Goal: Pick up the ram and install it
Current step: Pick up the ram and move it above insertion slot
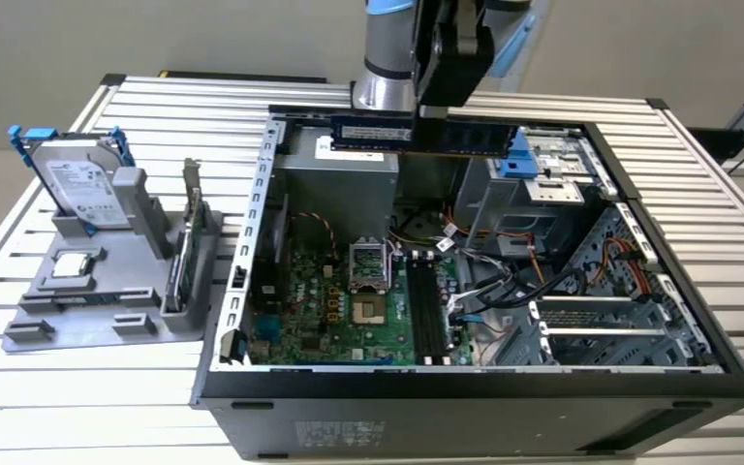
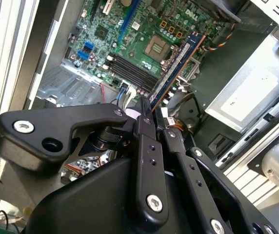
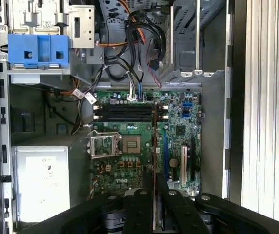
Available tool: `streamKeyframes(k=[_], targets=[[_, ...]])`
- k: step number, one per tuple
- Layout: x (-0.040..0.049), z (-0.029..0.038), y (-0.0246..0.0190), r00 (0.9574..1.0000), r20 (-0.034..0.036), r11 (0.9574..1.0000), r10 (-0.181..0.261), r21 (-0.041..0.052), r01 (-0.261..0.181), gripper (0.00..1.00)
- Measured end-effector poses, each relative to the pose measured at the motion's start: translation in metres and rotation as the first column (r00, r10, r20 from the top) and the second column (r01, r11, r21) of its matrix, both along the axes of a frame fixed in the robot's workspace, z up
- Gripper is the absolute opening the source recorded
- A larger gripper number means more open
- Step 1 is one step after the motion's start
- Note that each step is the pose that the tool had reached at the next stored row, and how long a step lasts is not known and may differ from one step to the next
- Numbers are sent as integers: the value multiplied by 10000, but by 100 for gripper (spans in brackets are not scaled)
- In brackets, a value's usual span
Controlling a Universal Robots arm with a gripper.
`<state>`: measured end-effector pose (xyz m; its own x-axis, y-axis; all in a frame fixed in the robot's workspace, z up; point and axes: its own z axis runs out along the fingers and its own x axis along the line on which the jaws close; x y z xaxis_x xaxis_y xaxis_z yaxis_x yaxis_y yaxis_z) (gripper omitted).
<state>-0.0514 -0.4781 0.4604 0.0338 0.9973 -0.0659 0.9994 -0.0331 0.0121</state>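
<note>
**Grip.** The end effector (image 1: 432,116) is clamped on the ram (image 1: 421,135). Its fingers (image 2: 147,141) press the stick's two flat faces near mid-length.

**Position.** The ram hangs above the open case (image 1: 476,392). It is above the slots (image 1: 426,308) and well apart from them, offset toward the case's far wall in the exterior view. It touches nothing on the motherboard (image 1: 326,310). The slots appear vacant, so installation is judged not done.

**Alignment.** In the first wrist view the ram (image 3: 154,146) reads as a thin edge-on line running across the slots (image 3: 125,113), not along them. In the second wrist view the ram (image 2: 176,66) likewise stands at an angle to the slots (image 2: 132,68).

**Risks, as judged:**
- Heading mismatch. If lowered at this heading, the contact edge would bridge the slots instead of entering one, which would load both the stick and the motherboard.
- Cables (image 1: 482,283) lie just beside the slots, on the side away from the CPU socket (image 1: 369,310). A stick end could catch them or trap one under it.
- The state of the slot latches cannot be told. A closed latch would block seating.
- The side of the stick's key notch cannot be read. A reversed stick would jam.
- The grip is narrow on a thin board. If one end touches first, the ram could pivot or slip between the fingers.
</note>
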Motion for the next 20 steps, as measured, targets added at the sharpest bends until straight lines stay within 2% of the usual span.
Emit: streamKeyframes(k=[20], targets=[[299, 25, 0, 10000, 0, 10000, 0, 1, 0, 0]])
